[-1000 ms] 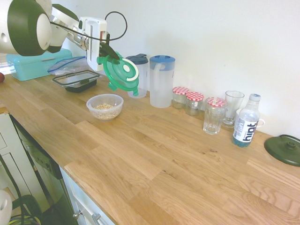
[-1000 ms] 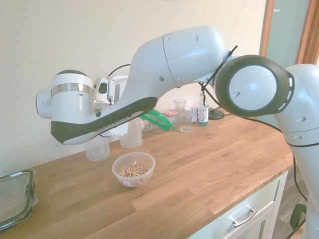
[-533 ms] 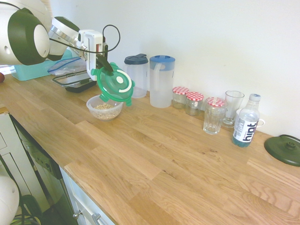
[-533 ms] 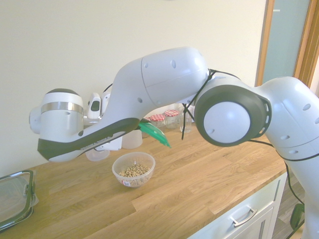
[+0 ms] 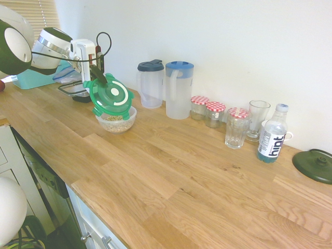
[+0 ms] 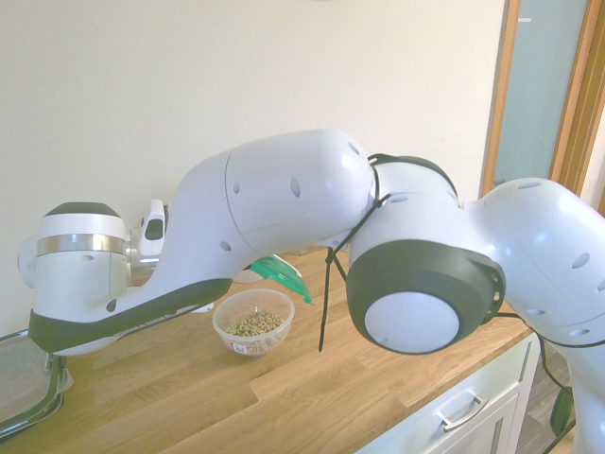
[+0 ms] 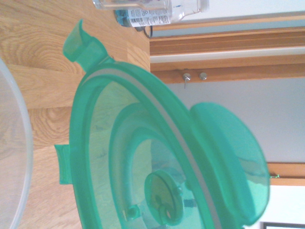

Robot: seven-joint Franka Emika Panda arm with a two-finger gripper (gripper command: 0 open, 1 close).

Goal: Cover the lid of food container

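green lid tilted over the grain bowl

the gripper point(image 5: 97, 74) is clamped on the rim of the round green plastic lid point(image 5: 109, 97), which hangs steeply tilted just above the small clear plastic bowl of beige grains point(image 5: 116, 119) on the wooden countertop point(image 5: 171, 166).

Arm point(image 6: 274, 203) hides most of lid point(image 6: 282, 274)

hand point(image 5: 98, 78) clamped shut, near level
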